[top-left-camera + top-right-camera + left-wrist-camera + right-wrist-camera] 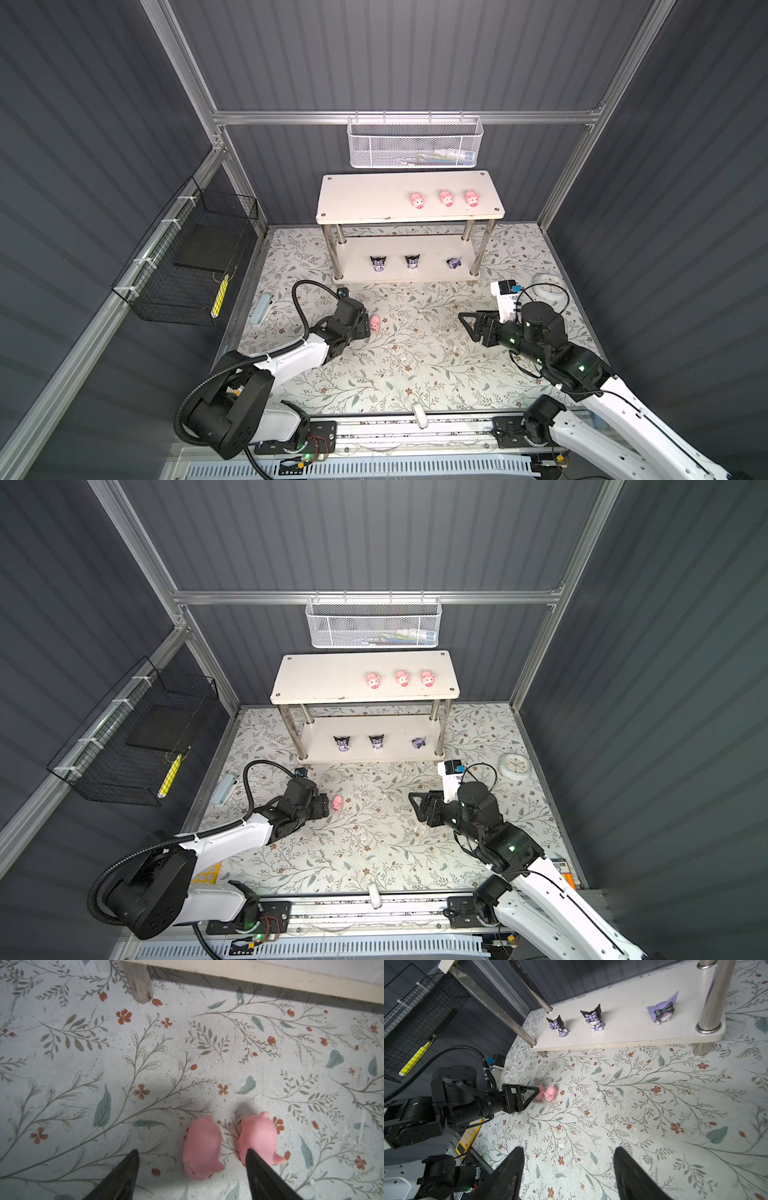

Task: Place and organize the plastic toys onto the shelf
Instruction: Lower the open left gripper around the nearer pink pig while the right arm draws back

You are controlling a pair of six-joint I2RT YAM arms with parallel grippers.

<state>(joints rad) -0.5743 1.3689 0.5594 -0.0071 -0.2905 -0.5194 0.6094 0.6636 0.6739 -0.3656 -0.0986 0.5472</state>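
Floral-patterned tabletop (415,374) lies open toward the middle, yet the two-tier cream-white shelf with chrome legs (365,199) stands close ahead, its top board bare left of three pink pigs (446,198). Our right gripper (569,1148) hangs wide and empty. Our left gripper (191,1150) gapes around one small pink plastic pig (201,1142) on the tabletop; one fingertip (257,1167) overlaps its twin (259,1134), so we fear closing pinches or flicks both.

Dark ribbed booth around a brightly lit, flowered counter.
Grey ribbed walls (83,124) close in on three sides, braced by an aluminium frame (291,117). The counter (415,374) wears a pale leaf-and-blossom print. A white mesh basket (413,145) hangs at twelve o'clock, a black wire basket (187,266) at nine, and a white clock (514,766) lies toward three.
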